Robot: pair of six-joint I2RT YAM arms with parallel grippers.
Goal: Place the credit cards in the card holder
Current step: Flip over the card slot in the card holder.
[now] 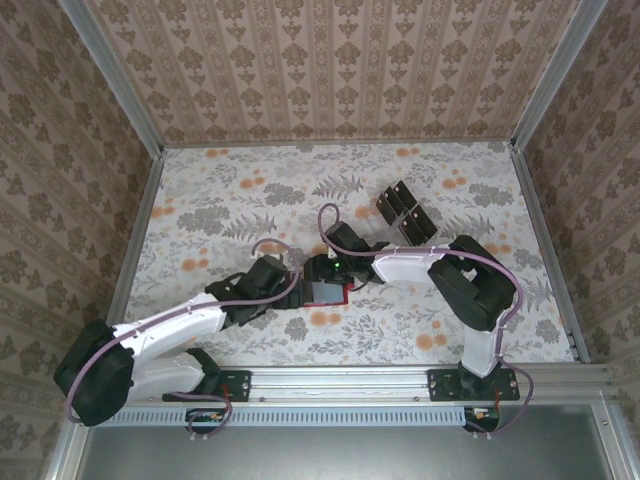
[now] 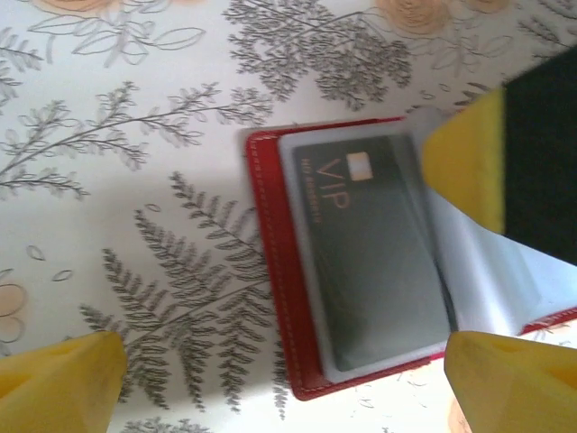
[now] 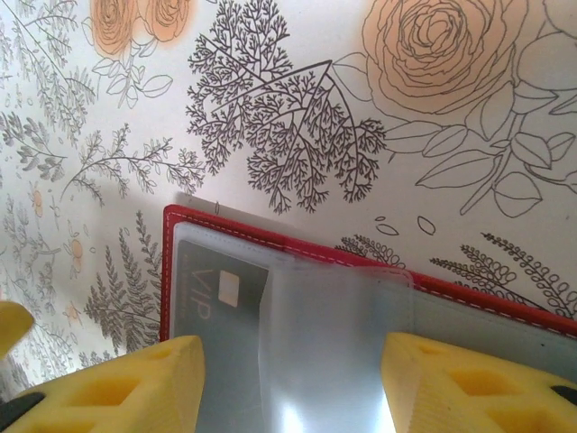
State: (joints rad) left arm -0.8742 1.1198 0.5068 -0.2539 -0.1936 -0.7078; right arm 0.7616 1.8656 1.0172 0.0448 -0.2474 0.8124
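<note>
Red and laid open at the middle of the floral surface [image 1: 220,200], the card holder [image 2: 275,289] is flanked by the left tool [image 2: 284,379], spread wide, and the right tool [image 3: 284,388], parted astride a clear sleeve [image 3: 334,334] — probably best pinned flat while the credit cards [image 1: 402,210], lying close together toward the wallpapered far wall [image 1: 330,60], are fetched singly.

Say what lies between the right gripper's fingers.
A clear plastic sleeve of the open card holder, partly over a VIP card; the right wrist view shows it.
</note>
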